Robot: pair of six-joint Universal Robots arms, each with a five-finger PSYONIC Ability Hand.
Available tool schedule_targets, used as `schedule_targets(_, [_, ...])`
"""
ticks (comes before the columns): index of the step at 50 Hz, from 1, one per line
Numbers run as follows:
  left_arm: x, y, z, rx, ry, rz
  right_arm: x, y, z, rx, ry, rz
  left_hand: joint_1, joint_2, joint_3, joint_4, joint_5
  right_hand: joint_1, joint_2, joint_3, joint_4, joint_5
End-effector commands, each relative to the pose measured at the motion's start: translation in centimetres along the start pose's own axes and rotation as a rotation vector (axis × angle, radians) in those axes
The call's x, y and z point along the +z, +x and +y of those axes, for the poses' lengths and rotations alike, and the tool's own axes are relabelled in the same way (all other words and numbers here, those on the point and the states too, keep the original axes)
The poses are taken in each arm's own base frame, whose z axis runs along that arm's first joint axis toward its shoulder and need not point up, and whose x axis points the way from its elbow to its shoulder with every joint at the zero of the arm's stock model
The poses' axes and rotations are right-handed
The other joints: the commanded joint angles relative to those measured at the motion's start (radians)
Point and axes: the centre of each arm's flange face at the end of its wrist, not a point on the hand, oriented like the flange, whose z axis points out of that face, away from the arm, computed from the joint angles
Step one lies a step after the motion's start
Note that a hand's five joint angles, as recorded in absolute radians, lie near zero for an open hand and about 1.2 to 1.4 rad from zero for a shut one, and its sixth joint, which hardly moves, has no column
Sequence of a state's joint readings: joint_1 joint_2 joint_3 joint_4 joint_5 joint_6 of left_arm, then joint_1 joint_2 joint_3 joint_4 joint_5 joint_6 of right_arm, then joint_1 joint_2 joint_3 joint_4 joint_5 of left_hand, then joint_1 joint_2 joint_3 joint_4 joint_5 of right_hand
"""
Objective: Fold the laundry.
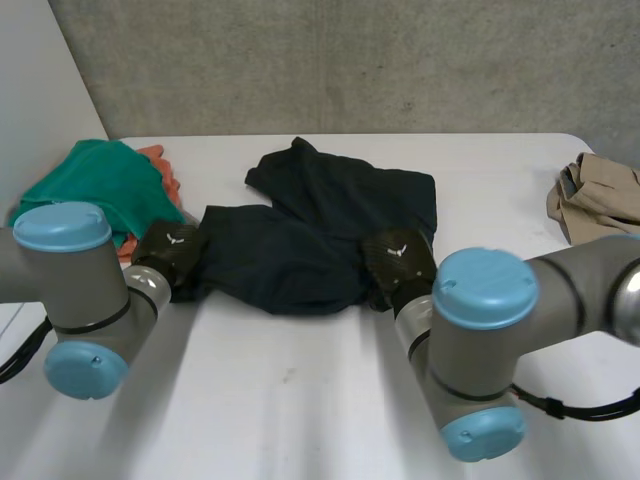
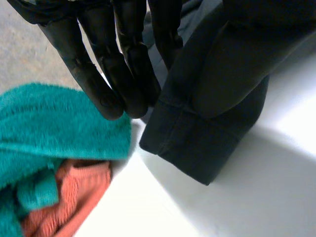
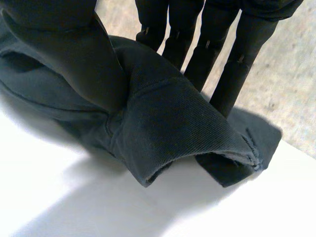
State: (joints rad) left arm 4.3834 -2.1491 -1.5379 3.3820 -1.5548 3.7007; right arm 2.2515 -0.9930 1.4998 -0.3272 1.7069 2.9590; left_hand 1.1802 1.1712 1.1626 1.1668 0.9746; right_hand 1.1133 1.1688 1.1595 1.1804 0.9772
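dark navy garment [image 1: 320, 235]: rumpled, centre of white table [image 1: 300, 400]. left hand [image 1: 168, 250]: straight fingers pinching hem corner at garment's 8 o'clock. right hand [image 1: 400, 257]: pinching hem at 4 o'clock. advised: lift both corners level, taut, toward 12 o'clock.

A white table [image 1: 300, 400] is seen across the foreground, its far corners rounded and its top crossed by soft shadows (none with a hard edge), with brighter patches between them. Behind it a grey concrete wall [image 1: 330, 60] is shown, mottled and marked by a faint vertical seam. At the left a paler, smooth panel [image 1: 35, 90] is set before that wall, its edge slanting down toward the table's far corner.
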Motion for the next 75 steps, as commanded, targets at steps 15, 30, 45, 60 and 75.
schedule_targets(15, [-20.1, 4.2, -3.1, 0.231, -0.327, 0.585, -9.6, 4.1, -3.3, -0.606, -0.405, -0.526, 0.216, 0.225, 0.234, 0.229, 0.247, 0.283, 0.227, 0.237, 0.216, 0.245])
schedule_targets(30, [-10.6, 3.8, -8.2, 0.175, -0.013, 0.290, -1.5, 6.6, -2.7, -0.503, -0.251, -0.275, 0.216, 0.225, 0.234, 0.229, 0.247, 0.283, 0.227, 0.237, 0.216, 0.245])
schedule_targets(45, [-10.1, -11.8, -28.9, -0.243, 0.866, -0.475, 2.7, 12.5, -24.6, -0.286, 0.915, 0.379, 0.216, 0.225, 0.234, 0.229, 0.247, 0.283, 0.227, 0.237, 0.216, 0.245])
schedule_targets(60, [-6.6, -4.1, -17.7, -0.264, 0.403, -0.095, 6.0, 11.7, -16.8, -0.343, 0.414, 0.068, 0.216, 0.225, 0.234, 0.229, 0.247, 0.283, 0.227, 0.237, 0.216, 0.245])
schedule_targets(75, [-5.0, 7.2, -4.2, -0.129, 0.008, 0.190, 7.2, 7.2, 2.5, -0.493, -0.216, -0.256, 0.216, 0.225, 0.234, 0.229, 0.247, 0.283, 0.227, 0.237, 0.216, 0.245])
